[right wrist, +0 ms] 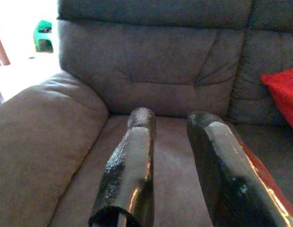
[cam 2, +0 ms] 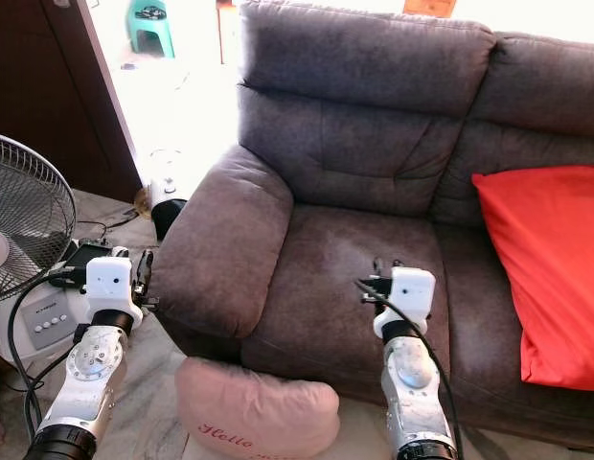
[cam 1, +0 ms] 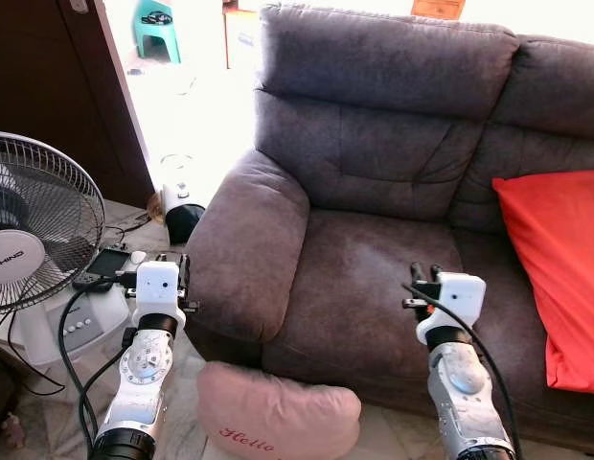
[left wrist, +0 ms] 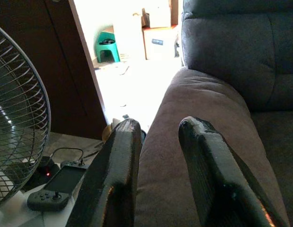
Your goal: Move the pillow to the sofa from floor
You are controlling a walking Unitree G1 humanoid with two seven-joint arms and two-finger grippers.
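So the big grey sofa (cam 1: 374, 192) takes up most of what's ahead, with a wide padded armrest on the robot's left and a red cushion (cam 1: 556, 268) leaning in the right-hand seat. The left seat, right in front of the robot, is bare fabric, so that looks like the obvious landing spot.

Off to the left on the floor (cam 1: 187, 431) there's a standing fan (cam 1: 34, 230), and on its base a handheld game console (left wrist: 59, 187) with cables near it.

The pink pillow (cam 1: 278, 412) is on the floor, tucked against the front base of the sofa, just under the front edge of the left seat and between the two arms. It lies flat-ish with its long axis running along the sofa's front edge, and the stitched "Hello" faces up toward the robot, reading left to right.

Handling-wise I'd guess it's light, soft and squishy, nothing fragile, fabric not slippery. It'll just deform under a pinch, so probably best to grab a corner or a bunched fold of the near edge, or squeeze it from both ends with both arms.

Left pincer (left wrist: 158, 170) hovers by the armrest, fingers apart, holding nothing. Right pincer (right wrist: 177, 165) is up over the left seat, also parted and empty. Both are above the pillow, not touching it.
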